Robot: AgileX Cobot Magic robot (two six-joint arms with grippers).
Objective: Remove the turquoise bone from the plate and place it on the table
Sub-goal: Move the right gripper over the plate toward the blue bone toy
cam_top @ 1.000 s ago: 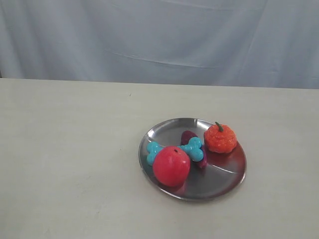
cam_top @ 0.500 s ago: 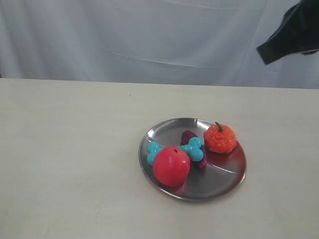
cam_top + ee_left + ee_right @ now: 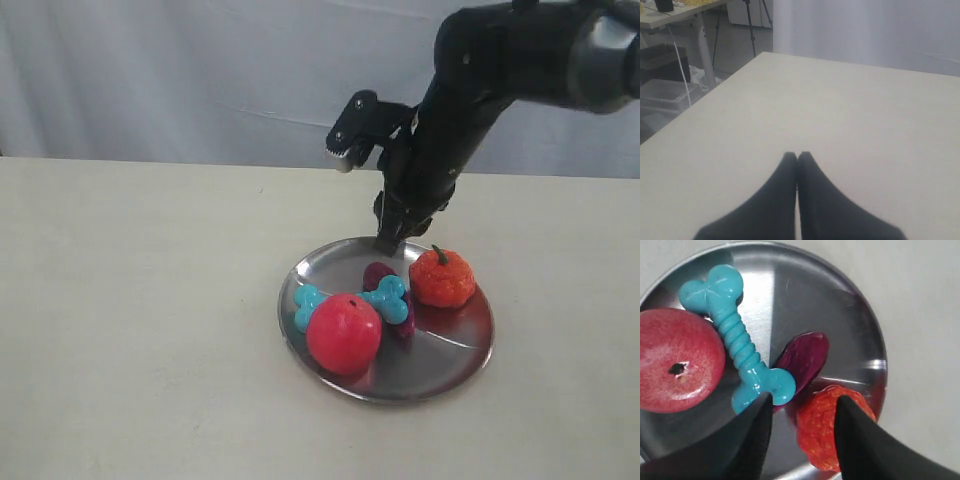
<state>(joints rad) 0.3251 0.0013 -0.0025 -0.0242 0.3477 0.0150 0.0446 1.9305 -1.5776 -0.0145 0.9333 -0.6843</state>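
Right pincer [image 3: 803,402] descended, parted, turquoise bone [image 3: 737,342] just beside

Light: bright, even, diffuse.
Glare: white streaks on plate [image 3: 765,295].
Shadows: faint, soft on table [image 3: 150,330].
Blur: left gripper [image 3: 797,156] soft-edged, perhaps out of focus.

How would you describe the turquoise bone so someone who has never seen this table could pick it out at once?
On the cream table sits a round silver plate holding four toys. The turquoise bone lies near the plate's middle, between the red round fruit and the dark purple toy. It is the only blue-green piece, with a ribbed shaft and knobbed ends.
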